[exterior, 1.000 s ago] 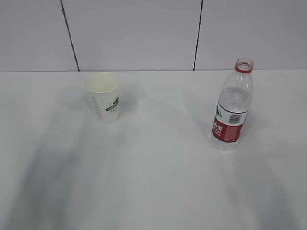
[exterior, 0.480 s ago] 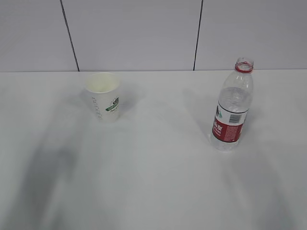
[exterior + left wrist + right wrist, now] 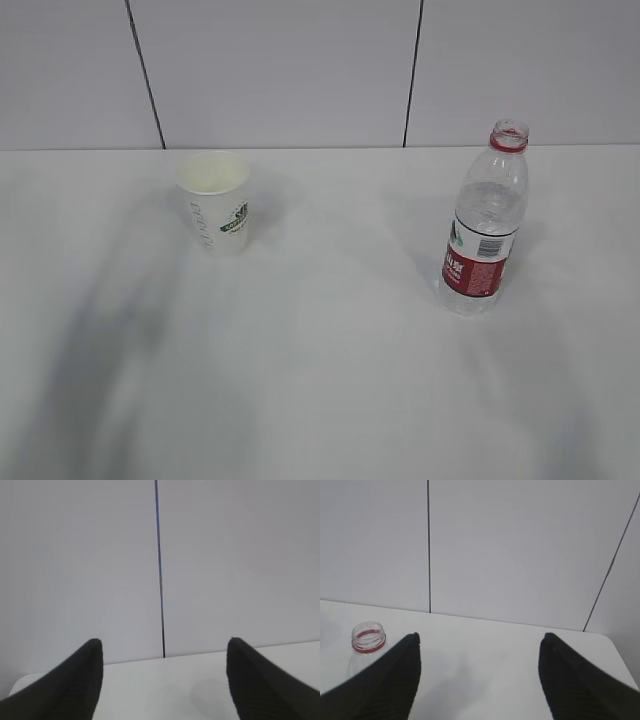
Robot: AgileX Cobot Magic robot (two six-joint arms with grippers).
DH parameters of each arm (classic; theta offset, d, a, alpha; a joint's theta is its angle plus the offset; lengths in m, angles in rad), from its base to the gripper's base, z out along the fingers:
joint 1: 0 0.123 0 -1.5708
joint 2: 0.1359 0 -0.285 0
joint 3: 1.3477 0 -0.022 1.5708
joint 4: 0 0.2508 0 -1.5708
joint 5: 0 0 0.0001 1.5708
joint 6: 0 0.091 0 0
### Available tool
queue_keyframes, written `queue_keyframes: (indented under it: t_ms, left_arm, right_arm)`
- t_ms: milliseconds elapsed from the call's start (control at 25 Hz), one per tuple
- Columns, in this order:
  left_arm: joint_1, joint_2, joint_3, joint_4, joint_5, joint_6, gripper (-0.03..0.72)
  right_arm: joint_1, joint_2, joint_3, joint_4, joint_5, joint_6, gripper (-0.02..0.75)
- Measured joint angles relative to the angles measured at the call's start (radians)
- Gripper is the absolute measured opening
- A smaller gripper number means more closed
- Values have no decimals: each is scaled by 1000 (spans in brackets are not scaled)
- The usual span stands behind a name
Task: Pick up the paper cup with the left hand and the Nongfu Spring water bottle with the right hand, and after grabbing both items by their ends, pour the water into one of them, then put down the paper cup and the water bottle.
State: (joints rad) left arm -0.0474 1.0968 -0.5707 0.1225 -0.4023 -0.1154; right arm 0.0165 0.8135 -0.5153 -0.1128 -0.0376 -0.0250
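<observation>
The paper cup [image 3: 217, 203], white with a green logo, stands upright at the back left of the table. The Nongfu Spring water bottle [image 3: 484, 225], clear with a red-and-white label and no cap, stands upright on the right; its open neck [image 3: 368, 637] shows at the left of the right wrist view, beside the left finger. Neither arm appears in the exterior view. My left gripper [image 3: 164, 647] is open over bare table, with no cup in its view. My right gripper [image 3: 479, 640] is open too, holding nothing. The water inside the bottle is hard to make out.
A white table [image 3: 330, 360] runs back to a pale panelled wall [image 3: 280, 70] with dark vertical seams. The table's right far corner [image 3: 612, 642] shows in the right wrist view. Soft arm shadows lie on the table's left and right front.
Cup and bottle have stayed put. The shadow on the table's left front has shifted and stretched toward the cup.
</observation>
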Motion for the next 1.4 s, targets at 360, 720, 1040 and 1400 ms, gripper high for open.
queue_keyframes:
  t_ms: [360,720,1040,1400]
  left_arm:
    - [0,1,0,1,-10,0,568]
    - [0,1,0,1,-30,0,568]
    - [0,42,0,-1,-85,0,568]
    - [0,137,0,-4,-161,0,568]
  right_arm:
    - [0,47,0,-2,-4,0,554]
    - [0,47,0,-5,-4,0,554]
    - [0,109,0,-7,-131,0,554]
    - [0,247,0,-7,-272,0,554]
